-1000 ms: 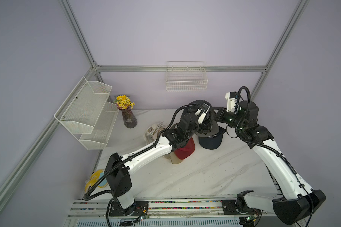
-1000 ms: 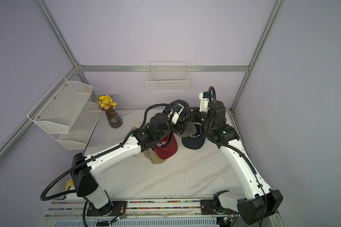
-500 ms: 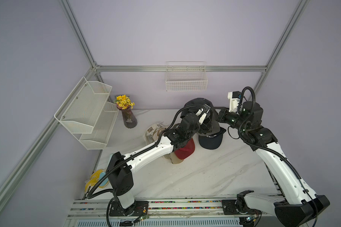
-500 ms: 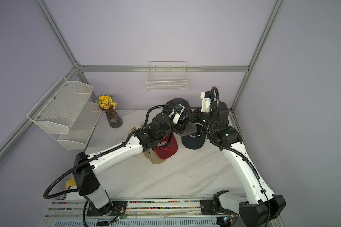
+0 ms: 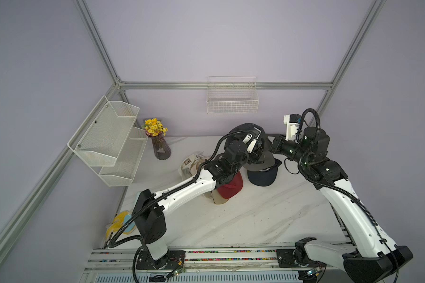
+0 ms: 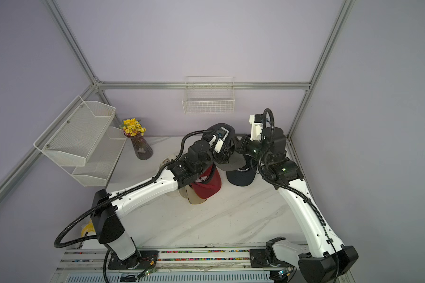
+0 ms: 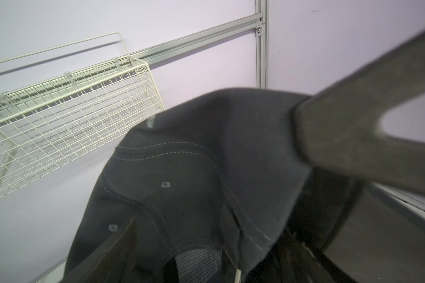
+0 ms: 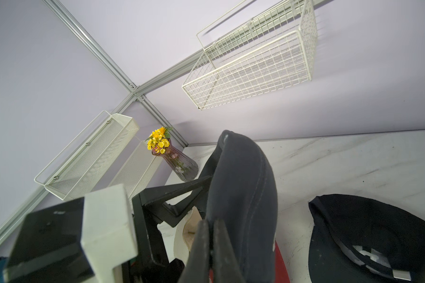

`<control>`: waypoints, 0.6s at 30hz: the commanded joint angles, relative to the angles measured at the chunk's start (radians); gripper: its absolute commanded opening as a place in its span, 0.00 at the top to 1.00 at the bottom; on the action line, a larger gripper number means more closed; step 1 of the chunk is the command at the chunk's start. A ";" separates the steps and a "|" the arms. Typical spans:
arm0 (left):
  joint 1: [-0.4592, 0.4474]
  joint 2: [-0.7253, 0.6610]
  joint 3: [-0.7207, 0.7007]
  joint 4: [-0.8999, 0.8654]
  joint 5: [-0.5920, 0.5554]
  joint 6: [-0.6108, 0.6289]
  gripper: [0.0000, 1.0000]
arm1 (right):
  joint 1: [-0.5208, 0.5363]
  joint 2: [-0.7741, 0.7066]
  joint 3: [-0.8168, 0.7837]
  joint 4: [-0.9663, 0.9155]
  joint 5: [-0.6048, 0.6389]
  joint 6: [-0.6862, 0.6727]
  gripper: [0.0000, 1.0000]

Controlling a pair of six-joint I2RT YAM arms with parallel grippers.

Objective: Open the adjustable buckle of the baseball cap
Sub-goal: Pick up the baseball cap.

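As you are looking down from a top view, cap: your dark grey baseball cap is hanging raised above the marble table, just below and in front of the wire basket.
Right gripper: its fingers are pressing together on the cap's fabric and are holding it up.
Left gripper: its jaws are standing spread, with one finger on each side of the crown. You are seeing cloth between them, but I cannot tell whether either pad is touching it.
Buckle: it is not showing clearly in any view.
Other caps: a red cap, a tan cap, a navy cap and a cream cap are lying on the table, farther out from the basket than the raised cap.
Flower vase: it is standing upright on the table, off to the left-arm side of the basket, just beside the mesh shelf.
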 commanded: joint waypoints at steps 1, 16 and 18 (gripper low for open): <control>0.004 -0.027 0.044 0.072 -0.026 0.018 0.14 | 0.010 -0.026 0.014 0.002 -0.021 0.023 1.00; 0.004 -0.152 -0.040 0.096 -0.064 0.123 1.00 | 0.021 -0.037 -0.034 -0.065 0.026 -0.034 1.00; 0.004 -0.174 -0.040 0.063 -0.058 0.135 1.00 | 0.020 -0.037 -0.044 -0.077 0.035 -0.049 1.00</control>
